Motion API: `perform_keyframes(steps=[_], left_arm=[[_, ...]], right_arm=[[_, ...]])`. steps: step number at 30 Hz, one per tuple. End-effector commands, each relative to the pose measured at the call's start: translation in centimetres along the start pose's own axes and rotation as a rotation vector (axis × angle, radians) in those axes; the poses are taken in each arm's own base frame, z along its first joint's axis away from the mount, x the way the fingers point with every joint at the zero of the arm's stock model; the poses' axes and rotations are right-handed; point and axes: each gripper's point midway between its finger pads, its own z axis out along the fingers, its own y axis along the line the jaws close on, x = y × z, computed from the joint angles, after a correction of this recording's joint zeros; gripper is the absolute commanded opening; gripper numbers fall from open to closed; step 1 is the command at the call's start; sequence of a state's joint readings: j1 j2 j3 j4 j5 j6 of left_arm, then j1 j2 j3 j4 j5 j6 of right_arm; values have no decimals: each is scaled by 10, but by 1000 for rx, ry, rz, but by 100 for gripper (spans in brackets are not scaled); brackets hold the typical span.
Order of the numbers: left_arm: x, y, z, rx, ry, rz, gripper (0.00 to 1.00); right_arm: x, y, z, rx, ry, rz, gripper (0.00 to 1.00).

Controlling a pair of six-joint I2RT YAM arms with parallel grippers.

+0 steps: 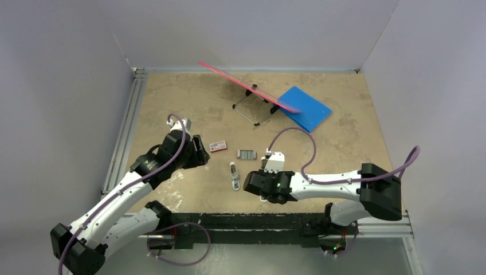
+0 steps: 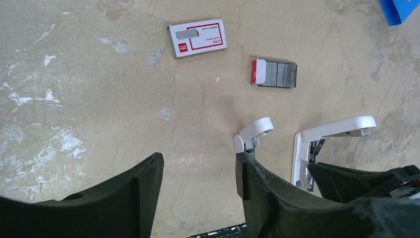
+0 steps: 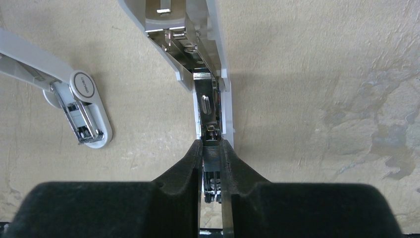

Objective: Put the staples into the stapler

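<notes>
The loading is well under way. The stapler (image 3: pixel 225 99) is hinged open, its white top arm raised away from the metal magazine, so the opening step looks done. The other staples (image 2: pixel 277 73) lie as a grey block of strips in a small open tray on the worktop (image 1: pixel 344 143), just beyond the stapler. Their red-and-white staple box (image 2: pixel 198 37) sits apart to the left of them. One strip has been lifted, and I see it in the exposed magazine, though part of the channel is hidden. What is left, as I judge it: finish seating the strip in the magazine, let go of it and close the top arm.

The right hand (image 3: pixel 211 148) reaches forward low over the worktop with the forearm nearly level. Its fingers are pressed together, pinching a grey strip of staples and setting it into the stapler's metal magazine. A second stapler (image 3: pixel 91 114), also hinged open, lies untouched just to the left of the first one.

The left hand (image 2: pixel 198 168) hovers above the worktop with its fingers spread and nothing between them. It points toward the staple box and the staples, near them but touching neither. The elbow is bent and the forearm angles in from the left.
</notes>
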State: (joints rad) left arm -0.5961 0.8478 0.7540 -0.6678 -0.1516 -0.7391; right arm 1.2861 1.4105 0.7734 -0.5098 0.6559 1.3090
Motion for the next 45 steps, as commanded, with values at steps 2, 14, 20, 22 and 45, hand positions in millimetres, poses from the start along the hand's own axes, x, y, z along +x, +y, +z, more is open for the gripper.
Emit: perform_keyframes(steps=[2, 14, 20, 22, 45], left_arm=[[-6, -5, -1, 26, -27, 3, 55], [-6, -5, 0, 26, -27, 4, 55], [-7, -6, -1, 27, -29, 5, 55], [-7, -6, -1, 27, -30, 6, 55], [-6, -6, 0, 29, -23, 7, 55]], right_arm=[[6, -8, -8, 6, 21, 6, 10], [0, -3, -16, -11, 11, 26, 29], [-11, 4, -23, -27, -16, 45, 37], [-13, 7, -24, -38, -19, 46, 36], [-16, 19, -9, -13, -73, 6, 26]])
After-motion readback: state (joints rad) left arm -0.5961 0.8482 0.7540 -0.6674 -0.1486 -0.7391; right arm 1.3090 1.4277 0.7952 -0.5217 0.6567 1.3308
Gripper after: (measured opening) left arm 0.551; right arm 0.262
